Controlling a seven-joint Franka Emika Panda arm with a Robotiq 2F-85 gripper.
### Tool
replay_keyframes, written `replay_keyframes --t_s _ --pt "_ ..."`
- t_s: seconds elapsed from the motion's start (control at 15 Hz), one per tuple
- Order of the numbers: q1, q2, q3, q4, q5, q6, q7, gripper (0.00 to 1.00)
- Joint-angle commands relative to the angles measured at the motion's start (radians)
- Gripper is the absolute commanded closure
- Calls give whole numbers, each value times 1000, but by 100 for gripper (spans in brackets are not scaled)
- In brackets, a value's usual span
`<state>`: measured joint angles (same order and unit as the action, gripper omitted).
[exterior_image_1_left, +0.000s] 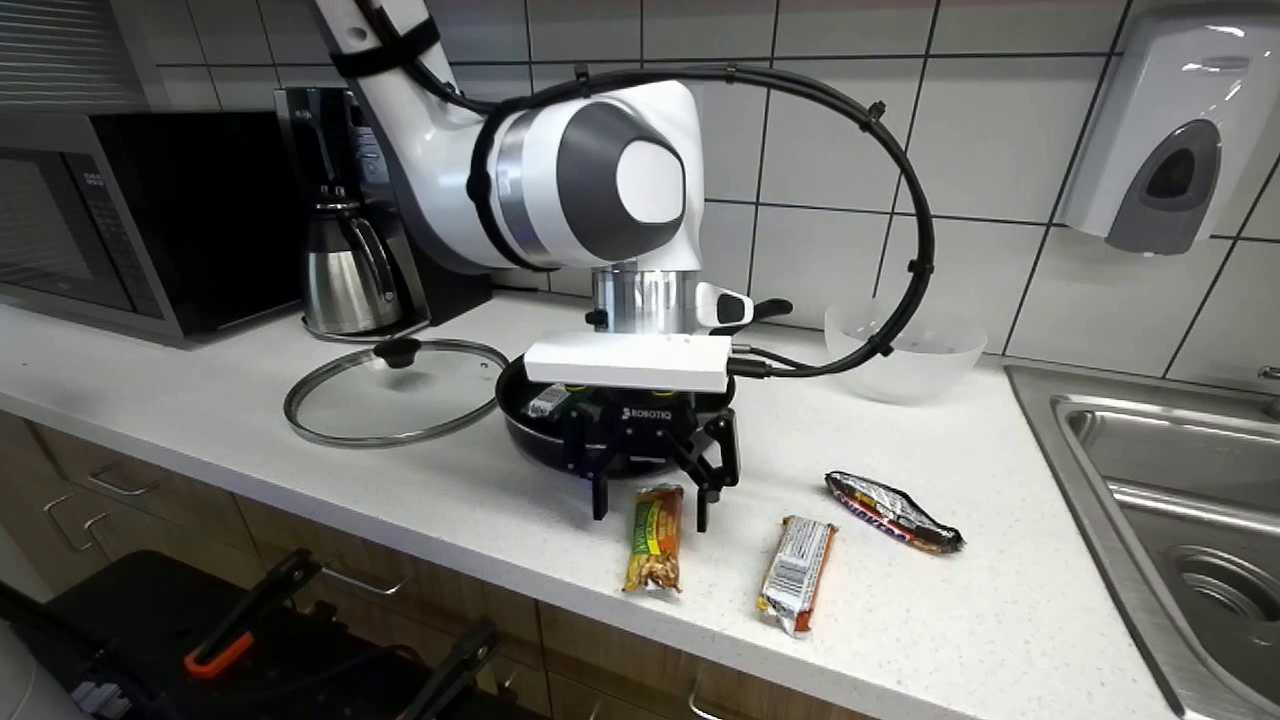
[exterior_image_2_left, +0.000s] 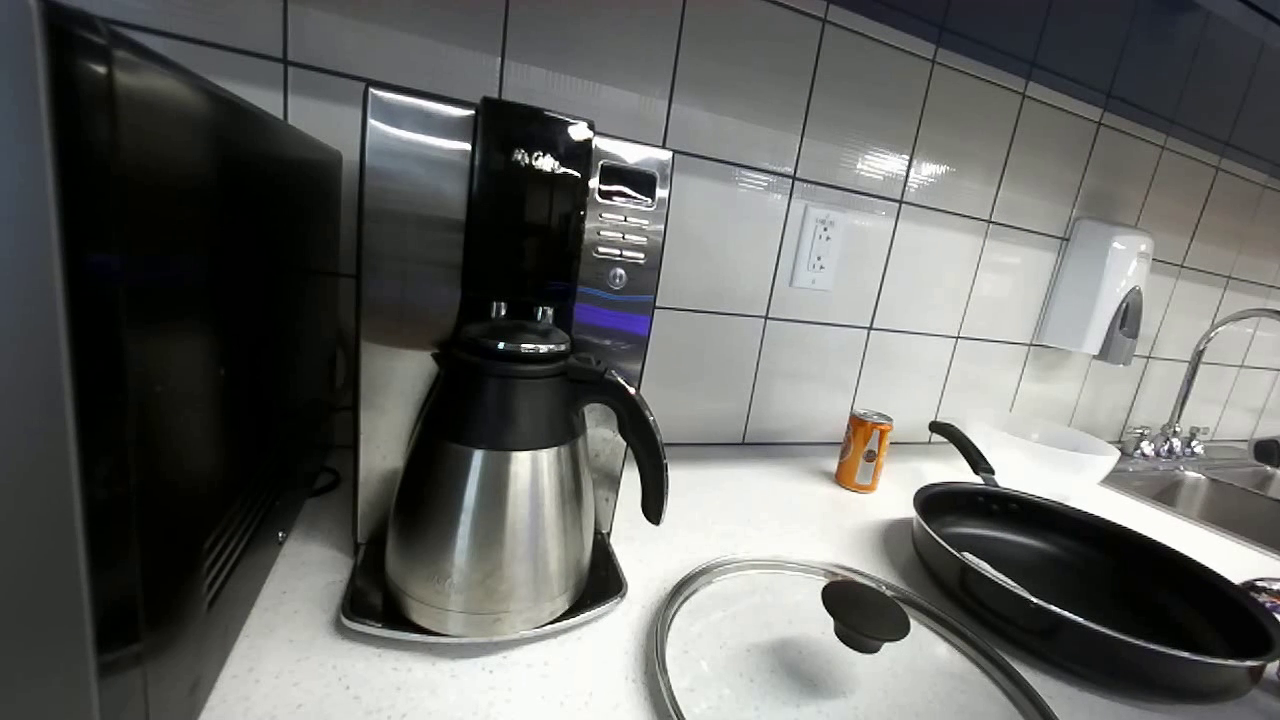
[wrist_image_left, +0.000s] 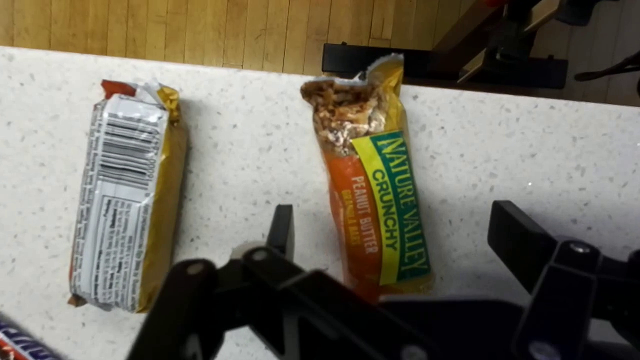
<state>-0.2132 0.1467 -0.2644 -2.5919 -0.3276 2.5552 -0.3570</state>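
While one purple-marked, shiny-wrapped candy bar (wrist_image_left: 22, 345) is cut off at the wrist view's lower left, one oblong silver-and-yellow packet (wrist_image_left: 125, 205) lies left; one green-and-orange film-wrapped granola bar (wrist_image_left: 380, 200) lies centre, lower end hidden, framed by the black two-fingered gripper (wrist_image_left: 390, 216), spread wide.

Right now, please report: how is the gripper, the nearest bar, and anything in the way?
Gripper open, holding nothing. Nature Valley Crunchy peanut butter bar on counter, ungripped. Nothing seen in the way; barcode-up bar beside it.
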Motion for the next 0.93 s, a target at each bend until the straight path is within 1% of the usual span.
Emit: replay_keyframes --t_s 0.0,0.07,0.13,0.2,0.6,0.67,0.73,0.87 --pt "-16 48 1 43 -15 19 17 0" --pt "-16 54 1 49 -16 20 18 0" --pt "-17 58 3 54 -10 21 15 25" --pt "-17 63 2 60 -11 21 17 26" --pt "-14 78 4 82 -12 19 23 73" --pt "-14 79 4 84 -10 18 23 80" --pt "-14 78 4 86 -10 17 24 84" --pt "-13 71 3 87 -12 14 26 84"
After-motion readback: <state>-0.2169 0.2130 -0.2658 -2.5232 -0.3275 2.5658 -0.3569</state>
